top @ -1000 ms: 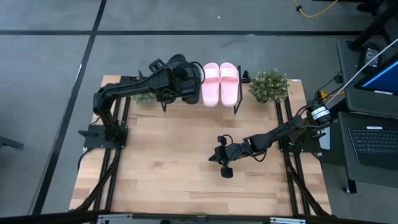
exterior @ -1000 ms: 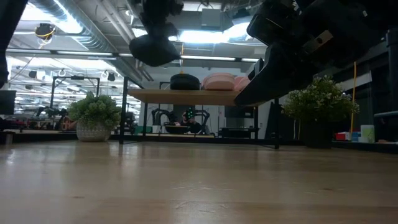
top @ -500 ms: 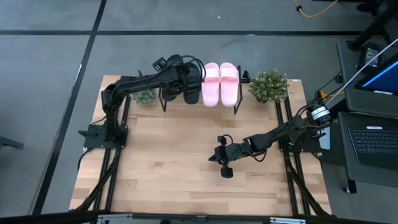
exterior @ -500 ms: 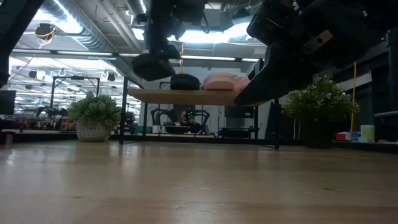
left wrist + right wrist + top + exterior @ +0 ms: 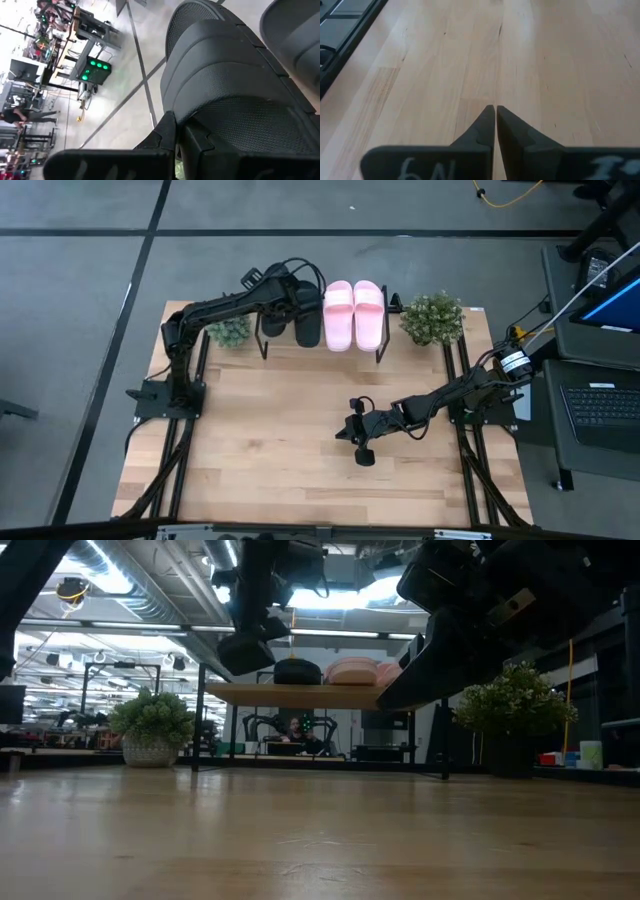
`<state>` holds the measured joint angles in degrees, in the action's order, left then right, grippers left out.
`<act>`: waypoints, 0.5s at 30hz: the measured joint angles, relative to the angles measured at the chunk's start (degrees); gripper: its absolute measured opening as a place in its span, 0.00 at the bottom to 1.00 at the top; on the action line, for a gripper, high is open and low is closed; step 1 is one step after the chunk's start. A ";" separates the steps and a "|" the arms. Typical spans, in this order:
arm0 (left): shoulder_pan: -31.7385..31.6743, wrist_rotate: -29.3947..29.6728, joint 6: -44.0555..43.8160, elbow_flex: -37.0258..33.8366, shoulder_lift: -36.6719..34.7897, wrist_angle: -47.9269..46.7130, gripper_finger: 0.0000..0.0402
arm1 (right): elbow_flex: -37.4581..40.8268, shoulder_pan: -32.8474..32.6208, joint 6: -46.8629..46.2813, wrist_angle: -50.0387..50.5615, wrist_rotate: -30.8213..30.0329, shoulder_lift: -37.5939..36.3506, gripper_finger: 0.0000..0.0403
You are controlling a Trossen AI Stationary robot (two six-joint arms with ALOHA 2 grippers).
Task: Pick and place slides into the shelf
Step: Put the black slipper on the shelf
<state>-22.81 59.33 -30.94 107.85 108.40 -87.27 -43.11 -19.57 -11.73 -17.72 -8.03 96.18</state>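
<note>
The left hand (image 5: pixel 283 290) reaches over the left end of the shelf (image 5: pixel 322 340) at the back of the tabletop (image 5: pixel 290 440). In the left wrist view its fingers (image 5: pixel 167 132) press together on the edge of a black slide (image 5: pixel 225 95), which fills most of that picture; a second black slide (image 5: pixel 295 35) is cut off at the corner beside it. From above, the arm covers much of both black slides (image 5: pixel 300 310), so only dark shapes show and I cannot tell whether the held one rests on the shelf or hangs just over it. In the low view a dark sole (image 5: pixel 247 650) sits under the left arm slightly above the plank (image 5: pixel 290 694), while another black slide (image 5: pixel 297 671) lies on the plank.

Two pink slides (image 5: pixel 353 314) lie side by side on the shelf, just right of the black ones; in the low view they are partly hidden by a dark arm.

The right hand (image 5: pixel 360 442) hovers low over the middle of the tabletop, well apart from the shelf, its fingers (image 5: pixel 485 127) nearly closed on nothing.

A potted plant (image 5: pixel 432 318) stands right of the shelf and another plant (image 5: pixel 231 333) left of it, partly under the left arm.
</note>
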 joint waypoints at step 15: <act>-1.97 -1.92 2.21 0.03 2.02 2.88 0.00 | 0.00 0.00 -0.51 0.00 0.00 0.00 0.05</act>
<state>-24.78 57.41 -28.72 107.89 110.42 -84.39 -43.11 -19.57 -12.23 -17.72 -8.03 96.18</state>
